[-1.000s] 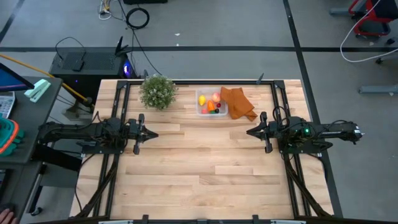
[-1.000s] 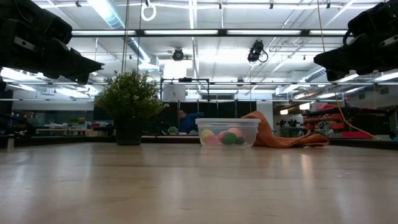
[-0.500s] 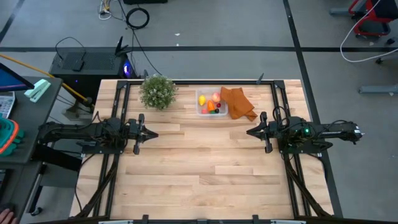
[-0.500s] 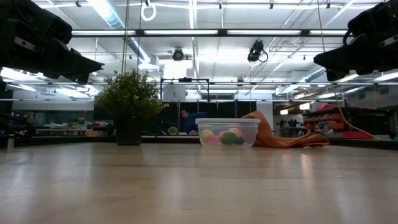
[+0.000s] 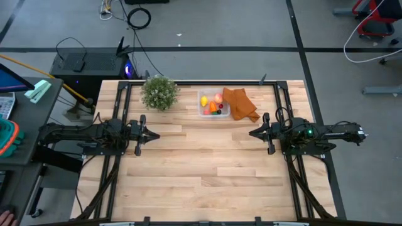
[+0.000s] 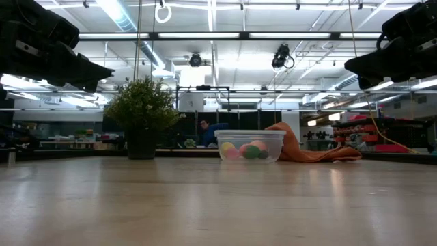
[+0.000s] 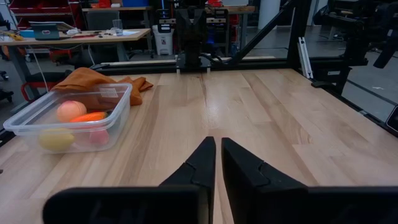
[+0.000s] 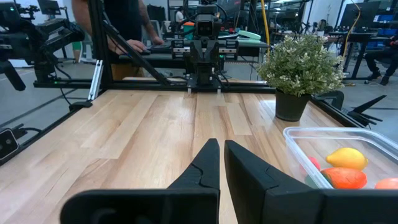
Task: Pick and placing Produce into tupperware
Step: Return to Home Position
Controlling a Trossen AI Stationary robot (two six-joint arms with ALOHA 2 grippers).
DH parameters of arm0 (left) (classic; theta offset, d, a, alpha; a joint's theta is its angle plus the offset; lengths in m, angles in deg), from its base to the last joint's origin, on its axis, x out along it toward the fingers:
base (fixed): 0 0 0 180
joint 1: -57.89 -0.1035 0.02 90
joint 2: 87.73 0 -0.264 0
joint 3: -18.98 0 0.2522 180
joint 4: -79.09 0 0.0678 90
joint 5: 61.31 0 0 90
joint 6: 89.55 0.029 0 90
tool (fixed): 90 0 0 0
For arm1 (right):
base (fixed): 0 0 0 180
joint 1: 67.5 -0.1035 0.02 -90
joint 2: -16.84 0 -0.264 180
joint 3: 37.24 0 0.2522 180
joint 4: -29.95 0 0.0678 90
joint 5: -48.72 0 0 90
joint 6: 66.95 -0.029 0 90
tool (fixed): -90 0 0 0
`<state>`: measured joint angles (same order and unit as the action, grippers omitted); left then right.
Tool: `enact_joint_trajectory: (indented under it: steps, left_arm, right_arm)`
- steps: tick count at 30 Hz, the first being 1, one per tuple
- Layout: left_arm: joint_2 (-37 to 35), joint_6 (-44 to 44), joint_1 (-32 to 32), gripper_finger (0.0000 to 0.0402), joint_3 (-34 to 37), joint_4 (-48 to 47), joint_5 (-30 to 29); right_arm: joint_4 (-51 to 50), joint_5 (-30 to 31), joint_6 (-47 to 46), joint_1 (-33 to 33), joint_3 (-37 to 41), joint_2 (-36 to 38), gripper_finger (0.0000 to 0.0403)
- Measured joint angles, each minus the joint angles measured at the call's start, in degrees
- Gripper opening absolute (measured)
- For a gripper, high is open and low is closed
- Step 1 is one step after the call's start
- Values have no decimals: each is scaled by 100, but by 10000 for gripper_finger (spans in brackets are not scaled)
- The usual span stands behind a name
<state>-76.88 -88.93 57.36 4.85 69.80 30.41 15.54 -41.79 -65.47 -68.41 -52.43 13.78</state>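
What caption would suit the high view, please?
Produce in the tupperware beside orange cloth; left gripper and right gripper parked apart, shut.

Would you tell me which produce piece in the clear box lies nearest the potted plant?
The yellow lemon, at the box end facing the plant; the orange carrot and pink fruit lie nearer the orange cloth.
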Motion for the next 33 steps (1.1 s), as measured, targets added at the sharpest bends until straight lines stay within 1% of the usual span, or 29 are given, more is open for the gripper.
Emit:
enact_joint_trajectory:
  steps: [13, 24, 33]
  left_arm:
    - [0, 2, -1, 23, -1, 0, 0]
    - [0, -1, 0, 36, 0, 0, 1]
    - [0, 0, -1, 24, -1, -1, 1]
  right_arm:
    - [2, -1, 1, 2, 0, 1, 0]
    - [1, -1, 0, 2, 0, -1, 0]
    - [1, -1, 0, 1, 0, 0, 0]
